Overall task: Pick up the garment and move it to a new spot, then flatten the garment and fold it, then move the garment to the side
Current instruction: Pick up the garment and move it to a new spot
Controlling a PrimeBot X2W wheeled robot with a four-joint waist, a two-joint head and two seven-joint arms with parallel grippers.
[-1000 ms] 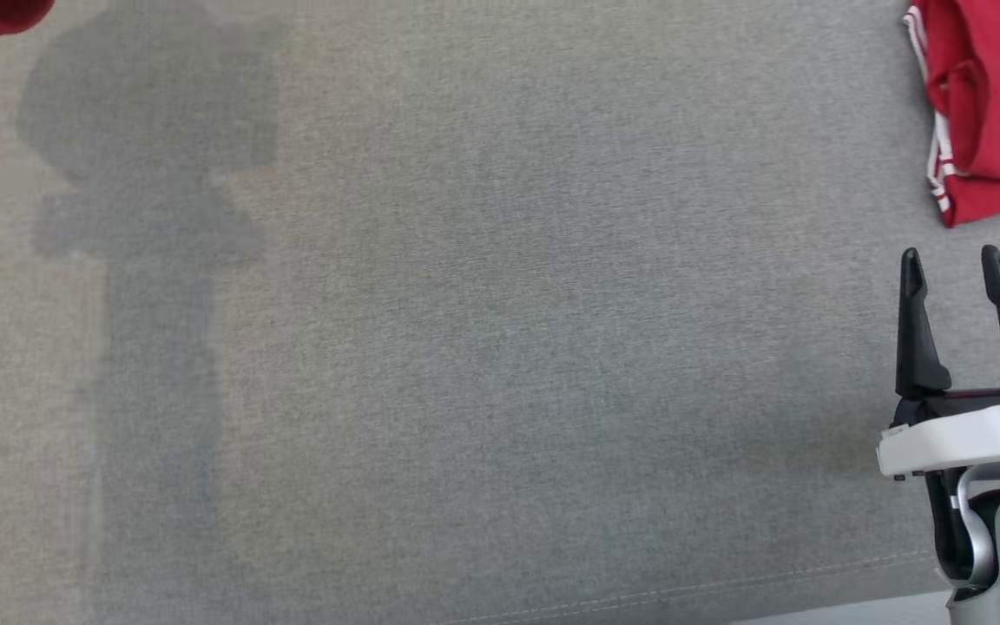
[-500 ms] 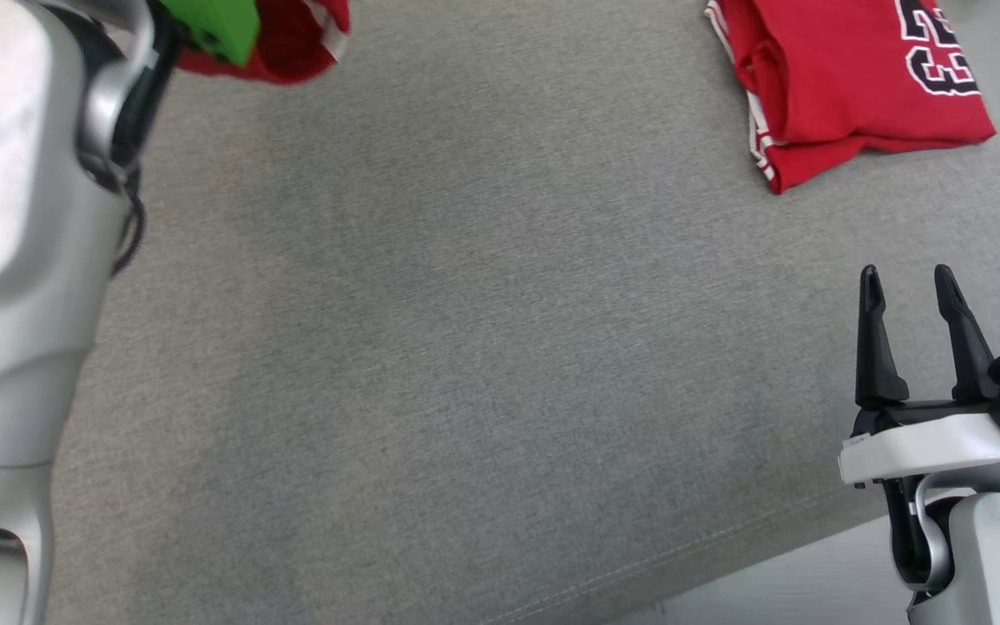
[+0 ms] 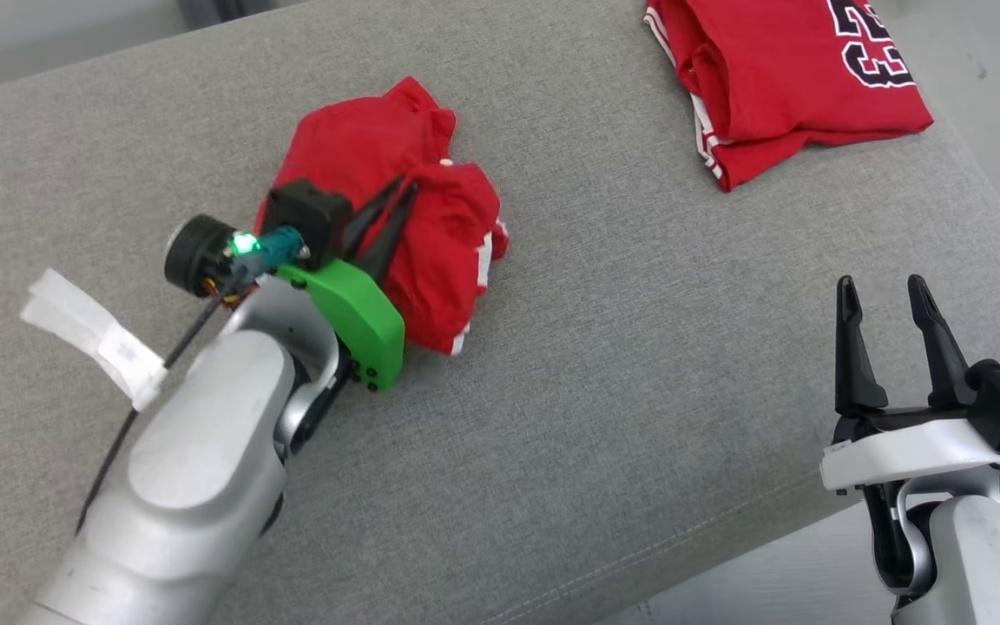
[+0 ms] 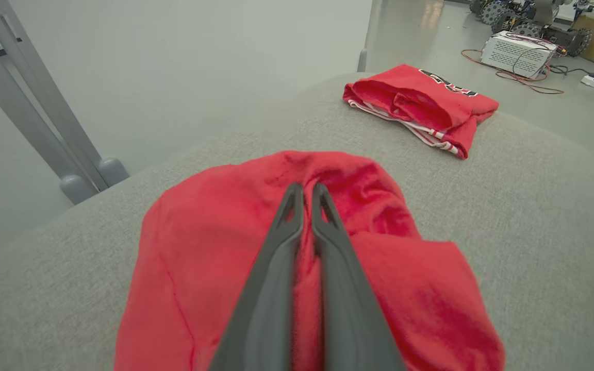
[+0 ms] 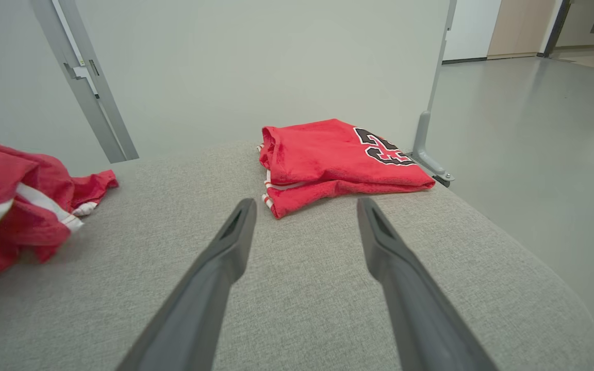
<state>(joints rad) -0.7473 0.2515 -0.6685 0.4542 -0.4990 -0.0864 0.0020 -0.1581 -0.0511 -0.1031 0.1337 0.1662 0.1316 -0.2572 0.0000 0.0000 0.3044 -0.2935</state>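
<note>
Red crumpled jersey [image 3: 430, 243] lies on the grey cushion [image 3: 639, 347], pinched tight in the left pincer [image 3: 406, 187]. Well apart, the right pincer [image 3: 880, 285] hangs wide, empty.

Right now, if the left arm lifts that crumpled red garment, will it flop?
Probably floppy: the crumpled red garment bunches in soft folds at the shut left gripper, so it should sag. Likely light, being thin cloth. Loose ends may trail on the grey cushion.
</note>
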